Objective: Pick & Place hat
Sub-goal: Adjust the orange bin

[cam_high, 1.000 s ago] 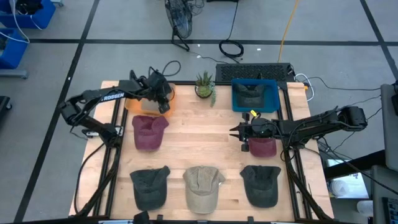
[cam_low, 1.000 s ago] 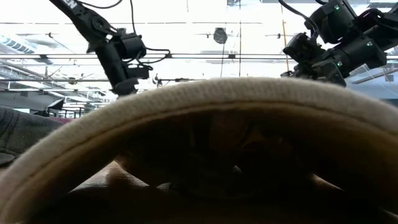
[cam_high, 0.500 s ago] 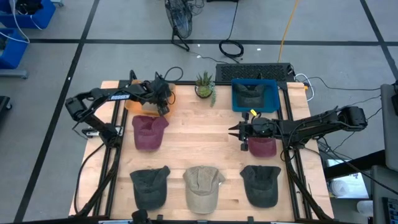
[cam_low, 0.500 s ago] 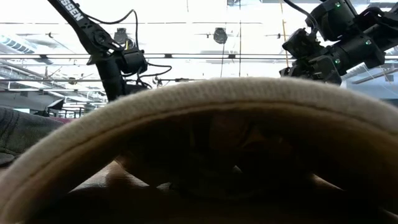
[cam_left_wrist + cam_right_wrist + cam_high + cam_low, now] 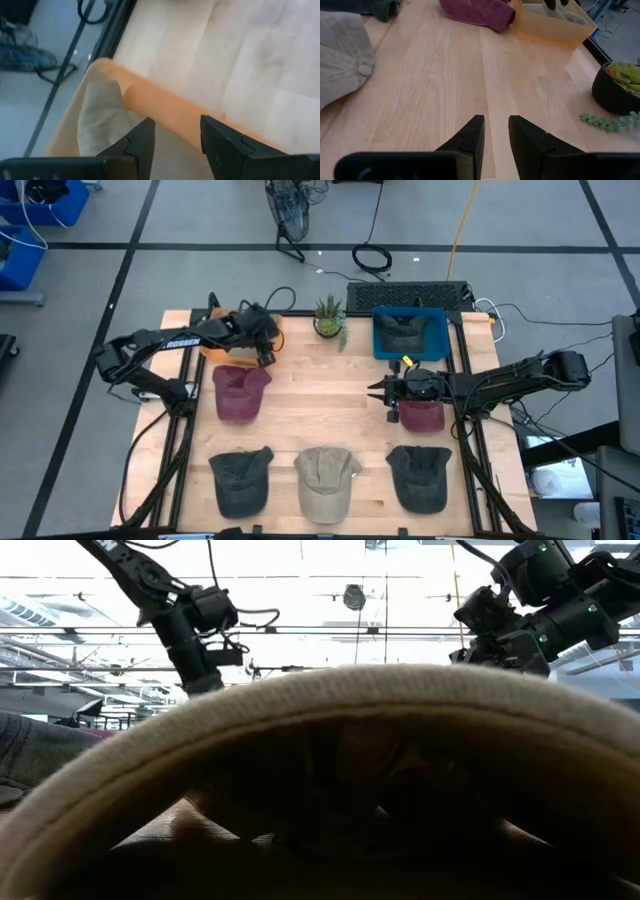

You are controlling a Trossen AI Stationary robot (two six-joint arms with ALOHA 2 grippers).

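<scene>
My left gripper (image 5: 266,356) (image 5: 177,144) hangs open over the orange bin (image 5: 213,345) at the far left. Its fingers stand above the bin, toward its right wall, without touching it. A beige hat (image 5: 98,117) lies inside that bin. A maroon hat (image 5: 238,392) lies flat on the table just near of the bin. My right gripper (image 5: 380,395) (image 5: 496,134) hovers over the table's middle right, pointing left, open with nothing between its fingers. Another maroon hat (image 5: 424,417) lies under the right arm.
A blue bin (image 5: 440,330) with a dark hat (image 5: 402,335) and a potted plant (image 5: 328,318) stand at the far edge. Along the near edge lie a dark hat (image 5: 240,480), a beige hat (image 5: 325,482) and a dark hat (image 5: 418,477). The beige one's brim (image 5: 320,700) fills the low view.
My left arm has swung a little toward the far edge and come back over the orange bin, its wrist turning slightly. The gripper has stayed open. The hats have kept still.
</scene>
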